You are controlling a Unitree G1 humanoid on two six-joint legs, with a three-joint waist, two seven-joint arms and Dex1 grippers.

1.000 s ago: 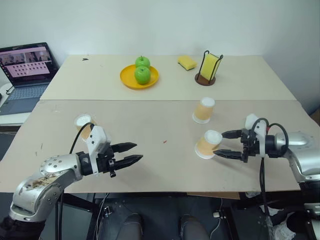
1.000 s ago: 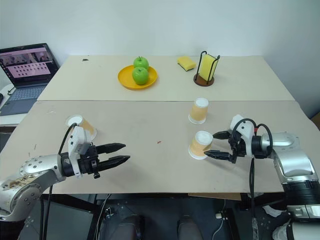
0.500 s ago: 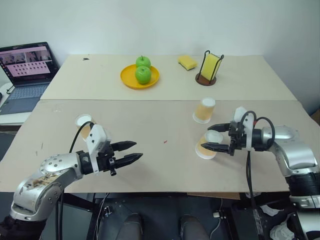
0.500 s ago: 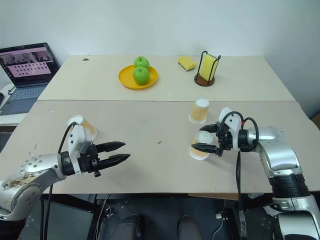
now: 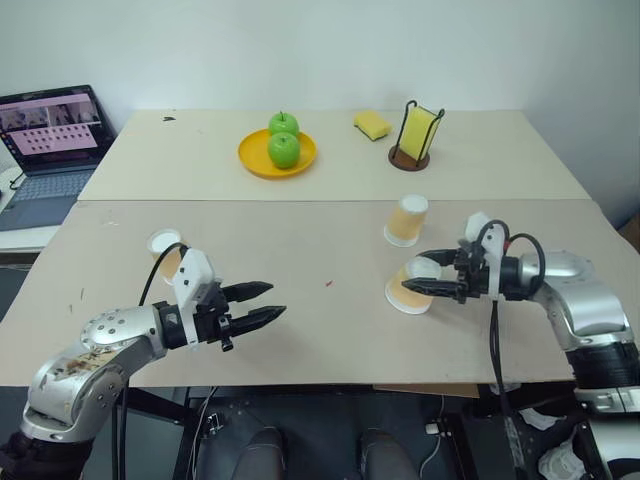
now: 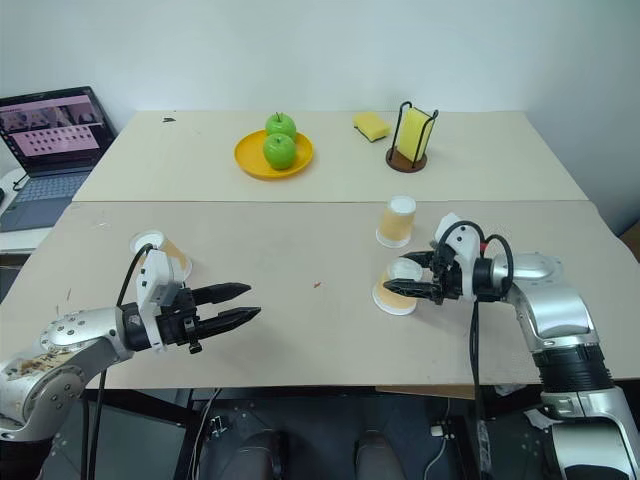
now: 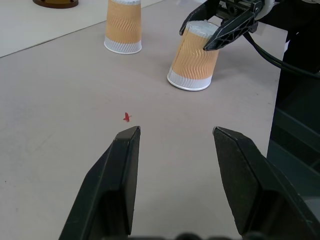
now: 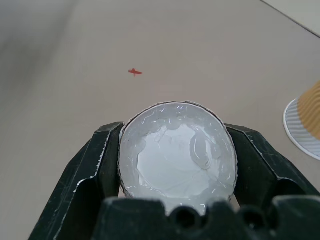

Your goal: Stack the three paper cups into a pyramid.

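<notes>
Now, pinching the tipped tan paper cup (image 5: 409, 289) in the right gripper (image 5: 428, 280), lift slowly beside the upright tan paper cup (image 5: 406, 220); left gripper (image 5: 262, 304) spread, holding nothing.

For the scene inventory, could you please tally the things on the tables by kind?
Paper cups: 3
Apples: 2
Plate: 1
Sponges: 2
Sponge holder: 1
Laptop: 1
Total: 10
</notes>
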